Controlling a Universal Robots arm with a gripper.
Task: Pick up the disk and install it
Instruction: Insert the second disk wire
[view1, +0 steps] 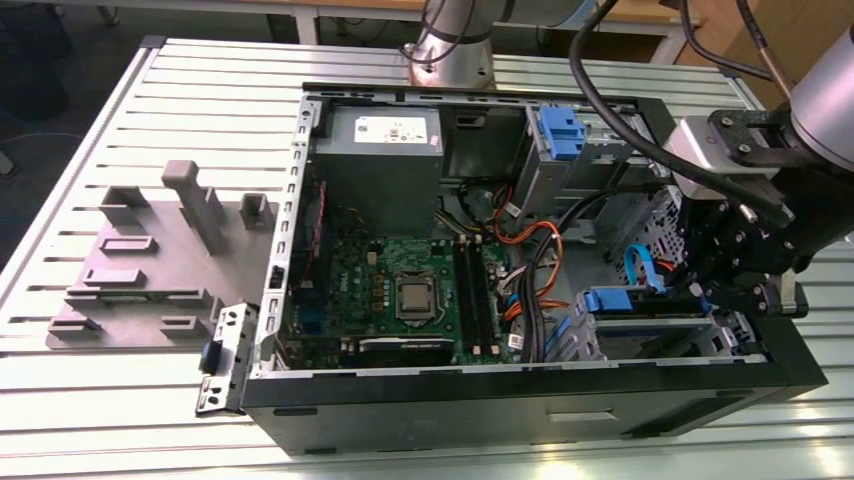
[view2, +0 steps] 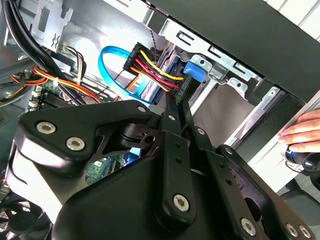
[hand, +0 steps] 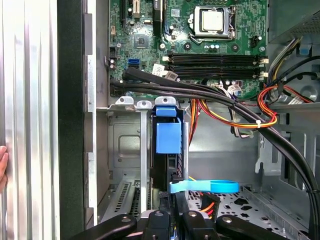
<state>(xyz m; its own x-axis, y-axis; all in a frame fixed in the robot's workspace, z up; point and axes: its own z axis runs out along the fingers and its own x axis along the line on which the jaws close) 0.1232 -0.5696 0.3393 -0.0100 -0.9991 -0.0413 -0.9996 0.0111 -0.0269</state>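
1. Disk (hand: 167, 137): stands edge-up in the bay (hand: 122, 145) at the case's (view1: 534, 400) front corner, cables plugged in.
2. Handling, judged: rigid, dense, shock-sensitive; smooth metal faces; grip across the blue rails.
3. Gripper (hand: 172, 212): fingers narrow, just beside the disk's cabled end; contact unclear.

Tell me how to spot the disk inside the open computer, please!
Find the big open black computer case on the slatted metal table, then the corner beside the black tool. The disk is the flat silver-grey metal slab in the bay there, with a blue plastic tab and coloured wires plugged in; the other blue plastic latch sits nearer the grey power-supply box.
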